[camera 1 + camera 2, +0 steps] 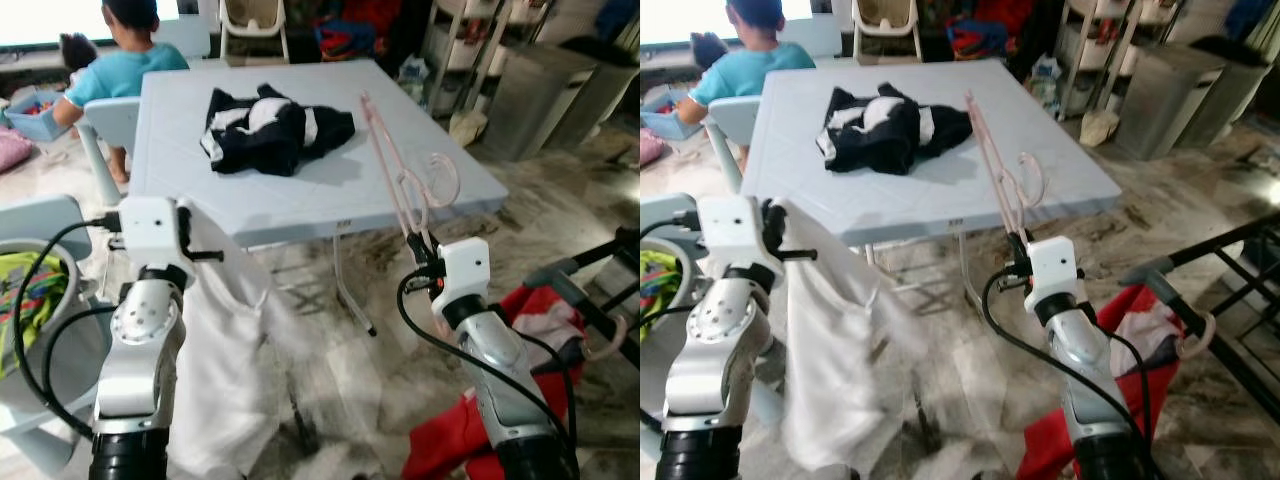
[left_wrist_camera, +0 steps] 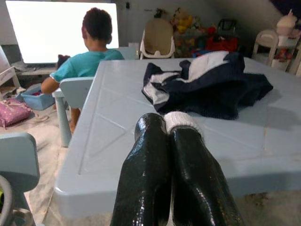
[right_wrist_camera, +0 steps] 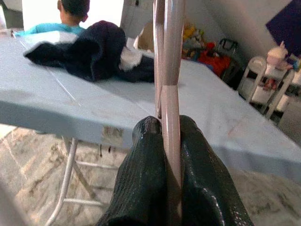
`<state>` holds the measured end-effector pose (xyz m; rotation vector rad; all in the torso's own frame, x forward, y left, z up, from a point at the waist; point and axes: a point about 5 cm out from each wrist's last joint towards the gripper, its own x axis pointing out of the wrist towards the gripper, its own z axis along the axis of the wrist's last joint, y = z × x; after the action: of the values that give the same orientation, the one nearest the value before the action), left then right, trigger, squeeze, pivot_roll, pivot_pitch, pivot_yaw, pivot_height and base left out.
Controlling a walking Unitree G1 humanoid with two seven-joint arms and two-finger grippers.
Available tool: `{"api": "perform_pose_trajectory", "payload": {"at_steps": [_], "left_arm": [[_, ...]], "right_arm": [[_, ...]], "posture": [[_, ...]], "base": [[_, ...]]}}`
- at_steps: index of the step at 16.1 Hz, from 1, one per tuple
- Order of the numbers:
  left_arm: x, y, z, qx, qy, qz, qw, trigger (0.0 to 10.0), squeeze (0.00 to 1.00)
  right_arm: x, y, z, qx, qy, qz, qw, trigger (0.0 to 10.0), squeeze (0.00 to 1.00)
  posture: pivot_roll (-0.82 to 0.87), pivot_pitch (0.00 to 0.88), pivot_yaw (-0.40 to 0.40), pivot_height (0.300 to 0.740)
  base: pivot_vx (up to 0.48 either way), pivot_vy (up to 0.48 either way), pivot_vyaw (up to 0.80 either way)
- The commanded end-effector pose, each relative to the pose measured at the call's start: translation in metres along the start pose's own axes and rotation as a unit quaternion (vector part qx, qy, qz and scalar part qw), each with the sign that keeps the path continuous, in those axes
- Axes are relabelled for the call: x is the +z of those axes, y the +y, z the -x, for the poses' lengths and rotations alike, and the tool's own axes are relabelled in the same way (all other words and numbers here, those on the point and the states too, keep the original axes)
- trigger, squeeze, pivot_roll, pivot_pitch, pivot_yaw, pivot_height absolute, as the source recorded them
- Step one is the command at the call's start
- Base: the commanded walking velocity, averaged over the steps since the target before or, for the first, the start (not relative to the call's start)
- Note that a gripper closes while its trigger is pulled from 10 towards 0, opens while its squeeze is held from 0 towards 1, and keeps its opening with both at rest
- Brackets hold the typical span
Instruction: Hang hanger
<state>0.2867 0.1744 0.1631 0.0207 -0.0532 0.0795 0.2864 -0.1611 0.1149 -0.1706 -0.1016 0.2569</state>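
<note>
A garment (image 1: 275, 128) lies on the table (image 1: 180, 180), a hanger (image 1: 400, 180) to its right.

My black fingers (image 3: 164, 174) pinch a pale pink hanger (image 1: 400, 180). A white cloth (image 1: 225, 360) hangs lower left. Upper centre, a navy-and-white garment (image 1: 275, 130) lies on the light blue table (image 1: 330, 190).

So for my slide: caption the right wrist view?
Right gripper clamps a pink hanger before the blue table.

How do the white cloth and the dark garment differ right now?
The white cloth hangs off the table, pinched in the left end effector; the dark garment lies bunched on the table. The cloth is plain white; the garment is dark with white patches. Both are crumpled, neither on the hanger.
</note>
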Motion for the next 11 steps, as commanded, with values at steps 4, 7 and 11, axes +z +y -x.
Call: {"api": "perform_pose_trajectory", "payload": {"at_steps": [4, 7, 11], "left_arm": [[0.026, -0.003, -0.01, -0.006, -0.061, 0.01, 0.998, 10.0, 0.0], [0.04, 0.0, -0.015, 0.0, -0.083, 0.012, 0.996, 10.0, 0.0], [0.038, -0.001, -0.016, 0.0, -0.077, 0.022, 0.997, 10.0, 0.0]], "right_arm": [[0.003, -0.005, 0.005, -0.001, -0.008, 0.008, 1.0, 10.0, 0.0], [0.004, -0.002, 0.005, 0.002, -0.009, 0.008, 1.0, 10.0, 0.0], [0.004, -0.001, 0.003, 0.002, -0.01, 0.008, 1.0, 10.0, 0.0]], "posture": [[0.03, 0.001, -0.027, 0.74], [0.03, 0.0, -0.026, 0.74], [0.04, 0.0, -0.029, 0.74]], "base": [[0.413, 0.123, 0.0], [0.412, 0.244, 0.0], [0.371, 0.183, 0.0]]}}
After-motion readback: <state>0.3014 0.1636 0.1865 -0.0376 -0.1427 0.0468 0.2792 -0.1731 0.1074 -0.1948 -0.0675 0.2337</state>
